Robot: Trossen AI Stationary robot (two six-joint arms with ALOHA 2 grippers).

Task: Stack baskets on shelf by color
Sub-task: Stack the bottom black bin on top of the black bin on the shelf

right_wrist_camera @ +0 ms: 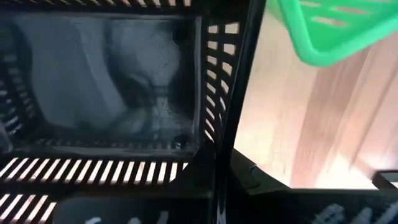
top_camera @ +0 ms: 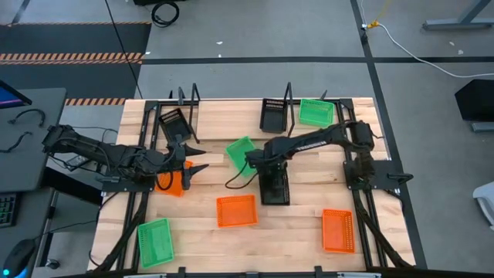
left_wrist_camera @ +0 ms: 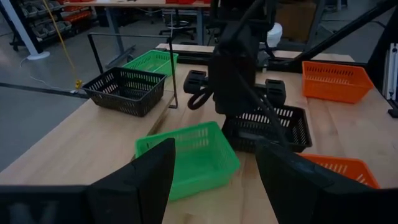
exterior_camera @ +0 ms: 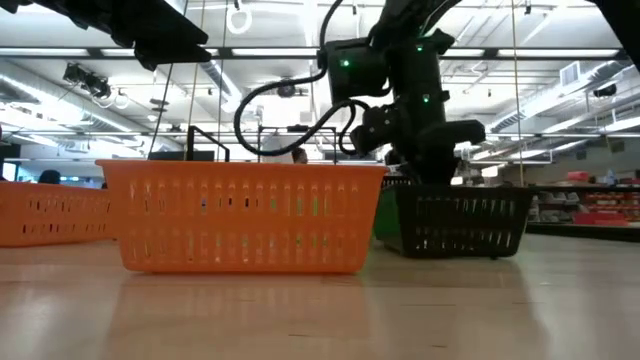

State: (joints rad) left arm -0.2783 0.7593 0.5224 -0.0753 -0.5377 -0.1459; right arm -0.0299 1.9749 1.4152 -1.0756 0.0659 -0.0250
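Black basket point(top_camera: 275, 185) sits mid-table, long axis running from the far edge toward the near edge, just right of the tilted green basket point(top_camera: 241, 154) and just beyond and to the right of the orange basket point(top_camera: 236, 210). Right gripper point(top_camera: 266, 164) is down at its far end, directly over the rim; right wrist view looks straight into the basket floor with one wall passing close under the camera, so the fingers seem to straddle that short wall, clamped on it. Right arm is clearly the nearer one. Left gripper point(top_camera: 193, 167) hovers left of the green basket, fingers point(left_wrist_camera: 143, 177) spread apart, empty, facing that green basket, above another orange basket point(top_camera: 171, 182). Shelf point(top_camera: 231, 112) stands along the far edge with a black basket point(top_camera: 273, 114) and a green basket point(top_camera: 316, 112) in its right part and another black basket point(top_camera: 173, 122) at its left. Likely step: let go of the mid-table black basket, leaving it there, and move the gripper toward the orange basket. More baskets wait near the front: green point(top_camera: 154, 242), orange point(top_camera: 338, 230).
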